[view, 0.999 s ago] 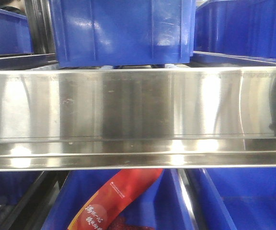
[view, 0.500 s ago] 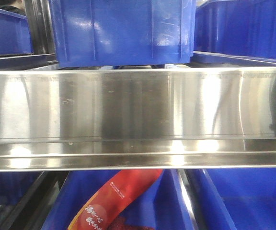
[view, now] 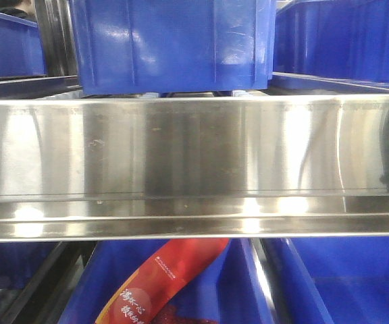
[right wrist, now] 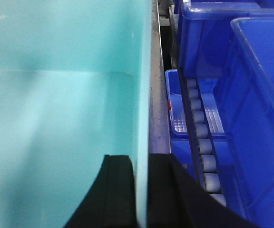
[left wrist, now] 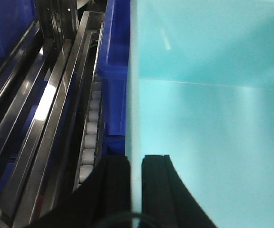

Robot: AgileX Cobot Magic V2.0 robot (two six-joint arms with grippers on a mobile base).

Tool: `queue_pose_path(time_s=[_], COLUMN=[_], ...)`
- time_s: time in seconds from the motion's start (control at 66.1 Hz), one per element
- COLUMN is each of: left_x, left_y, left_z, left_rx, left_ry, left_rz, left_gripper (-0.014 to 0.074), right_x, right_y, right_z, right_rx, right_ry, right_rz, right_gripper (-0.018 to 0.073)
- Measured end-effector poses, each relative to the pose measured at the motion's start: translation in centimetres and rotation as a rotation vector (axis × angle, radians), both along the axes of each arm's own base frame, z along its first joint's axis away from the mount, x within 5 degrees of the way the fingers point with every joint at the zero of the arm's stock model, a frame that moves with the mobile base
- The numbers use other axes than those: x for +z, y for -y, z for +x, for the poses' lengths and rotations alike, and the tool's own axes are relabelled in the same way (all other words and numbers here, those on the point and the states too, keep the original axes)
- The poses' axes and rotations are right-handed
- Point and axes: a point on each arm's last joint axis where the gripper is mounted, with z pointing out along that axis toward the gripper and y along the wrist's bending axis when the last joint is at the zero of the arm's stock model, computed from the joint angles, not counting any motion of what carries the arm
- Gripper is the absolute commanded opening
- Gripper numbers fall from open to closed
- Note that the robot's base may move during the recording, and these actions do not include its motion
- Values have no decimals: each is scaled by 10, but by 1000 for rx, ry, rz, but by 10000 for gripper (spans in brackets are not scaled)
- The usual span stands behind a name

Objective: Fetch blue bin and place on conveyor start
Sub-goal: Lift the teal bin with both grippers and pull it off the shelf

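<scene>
The blue bin [left wrist: 208,95] is a pale aqua tub that fills most of both wrist views. My left gripper [left wrist: 135,164] is shut on its left wall, with one black finger inside the tub and the other outside. In the right wrist view the blue bin [right wrist: 56,109] shows its inside and its right wall. My right gripper [right wrist: 141,164] is shut on that wall in the same way. The bin sits in a rack lane between dark blue crates. The conveyor start is out of view. Neither the bin nor a gripper shows in the front view.
A shiny steel shelf beam [view: 194,162] spans the front view, with a dark blue crate [view: 174,44] above it and a red packet [view: 161,283] in a crate below. Roller tracks [left wrist: 90,128] [right wrist: 201,137] and dark blue crates [right wrist: 256,118] flank the bin closely. Metal rails [left wrist: 37,118] lie to the left.
</scene>
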Motion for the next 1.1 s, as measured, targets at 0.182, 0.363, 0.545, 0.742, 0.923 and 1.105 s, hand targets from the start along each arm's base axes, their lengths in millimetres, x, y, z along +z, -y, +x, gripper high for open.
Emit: queue_pose_path(time_s=[0.182, 0.363, 0.545, 0.742, 0.923, 1.105], left_x=[0, 0, 0, 0, 0, 0], left_y=[0, 0, 0, 0, 0, 0], left_z=[0, 0, 0, 0, 0, 0], left_rx=[-2, -4, -4, -4, -4, -4], left_ry=[3, 6, 6, 6, 6, 6], left_rz=[-1, -2, -2, -2, -2, -2], left_gripper=[-111, -111, -111, -111, -111, -111], right_x=[1, 2, 2, 2, 2, 2], right_y=[1, 1, 1, 1, 1, 1], right_z=[-1, -1, -1, -1, -1, -1], right_rx=[-1, -2, -1, -1, -1, -1], right_ry=[5, 7, 9, 9, 9, 9], right_rz=[1, 0, 0, 0, 0, 0], right_gripper=[-162, -162, -162, -162, -162, -162])
